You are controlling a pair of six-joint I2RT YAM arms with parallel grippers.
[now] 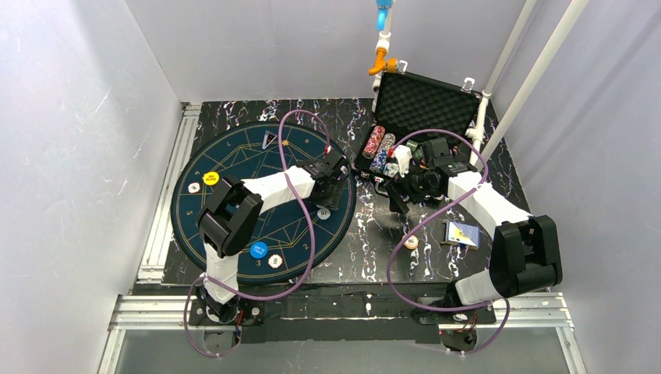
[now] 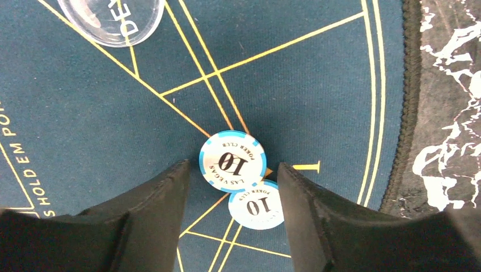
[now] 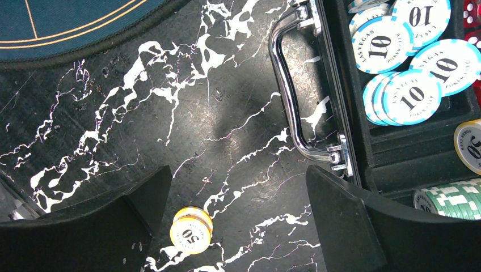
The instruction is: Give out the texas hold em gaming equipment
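Across the left-centre of the top view spreads the round mat; the black case stands open at upper right. Over the mat's right part the left gripper hovers partly open and empty, two blue-edged 10 chips lying flat between its fingers. The right gripper, open wider and empty, is the nearer arm to the boxed chips at its frame's upper right. A yellow 50 chip lies low between its fingers.
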